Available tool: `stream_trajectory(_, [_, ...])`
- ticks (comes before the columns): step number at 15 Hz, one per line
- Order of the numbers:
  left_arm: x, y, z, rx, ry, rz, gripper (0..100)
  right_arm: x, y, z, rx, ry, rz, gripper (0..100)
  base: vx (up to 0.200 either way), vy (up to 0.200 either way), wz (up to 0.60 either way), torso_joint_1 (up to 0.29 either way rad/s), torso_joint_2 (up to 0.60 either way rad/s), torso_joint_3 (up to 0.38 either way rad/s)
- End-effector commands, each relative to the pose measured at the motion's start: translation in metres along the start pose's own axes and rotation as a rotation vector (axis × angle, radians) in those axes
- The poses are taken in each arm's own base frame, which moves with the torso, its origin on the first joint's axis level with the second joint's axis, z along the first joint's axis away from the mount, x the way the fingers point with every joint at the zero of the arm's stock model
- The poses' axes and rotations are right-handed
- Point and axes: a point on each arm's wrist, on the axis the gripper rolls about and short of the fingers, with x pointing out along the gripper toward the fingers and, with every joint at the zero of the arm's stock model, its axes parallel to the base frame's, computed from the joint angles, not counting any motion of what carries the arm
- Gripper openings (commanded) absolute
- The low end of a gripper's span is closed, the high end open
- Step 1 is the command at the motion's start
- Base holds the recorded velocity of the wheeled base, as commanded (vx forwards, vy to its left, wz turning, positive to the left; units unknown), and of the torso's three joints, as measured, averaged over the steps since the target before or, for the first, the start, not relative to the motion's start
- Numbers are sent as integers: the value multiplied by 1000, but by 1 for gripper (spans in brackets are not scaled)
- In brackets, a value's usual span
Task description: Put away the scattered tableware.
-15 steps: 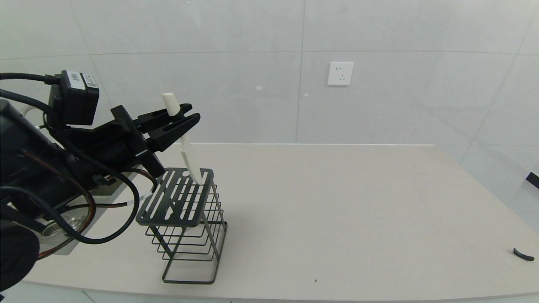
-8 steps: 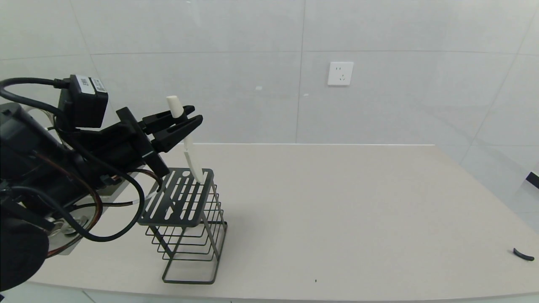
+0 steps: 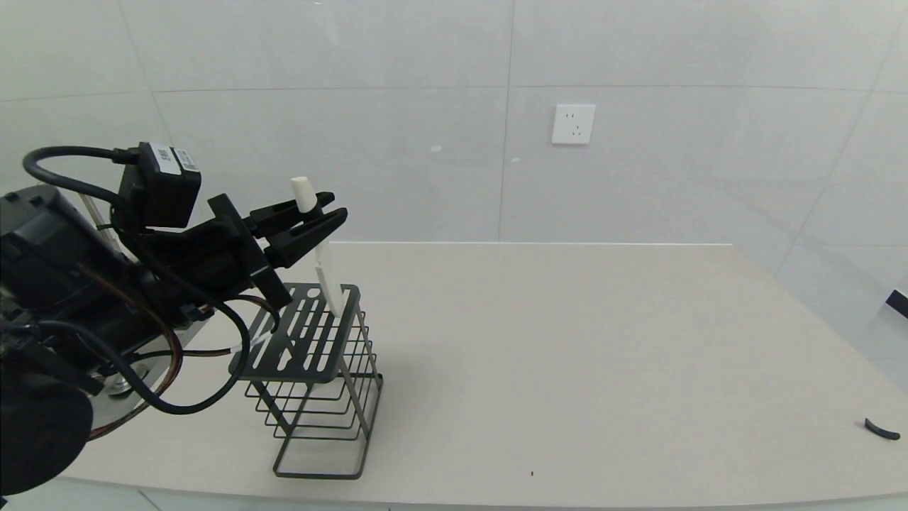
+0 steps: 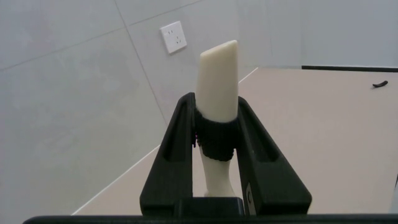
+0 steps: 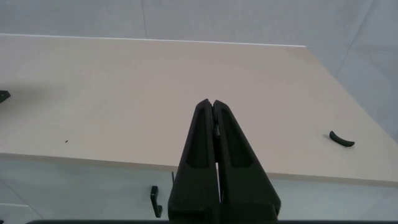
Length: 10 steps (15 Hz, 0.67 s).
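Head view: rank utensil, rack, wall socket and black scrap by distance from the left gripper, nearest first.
1. utensil: clamped in the left gripper.
2. rack: just below, utensil tip at its top plate.
3. wall socket: on the wall, off to the right.
4. black scrap: table's far right edge.

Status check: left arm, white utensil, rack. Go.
Left gripper shut on white utensil, upright, lower tip at the slotted top of the rack. Right gripper shut, empty, off the rack. No obstruction seen.
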Motion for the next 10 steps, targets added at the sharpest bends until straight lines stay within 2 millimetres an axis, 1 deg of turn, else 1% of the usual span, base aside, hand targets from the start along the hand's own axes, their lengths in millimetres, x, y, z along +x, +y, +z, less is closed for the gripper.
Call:
stream_trajectory(1, [-2,-1,-2,-3,10,1,0,0,0,0,-1,1,-1,0,0,0,0,0,0,0])
stream_trajectory(10, [-2,-2,-6,-13,22,-2,0,0,0,0,-1,0,1,0,0,0,0,0,0,0])
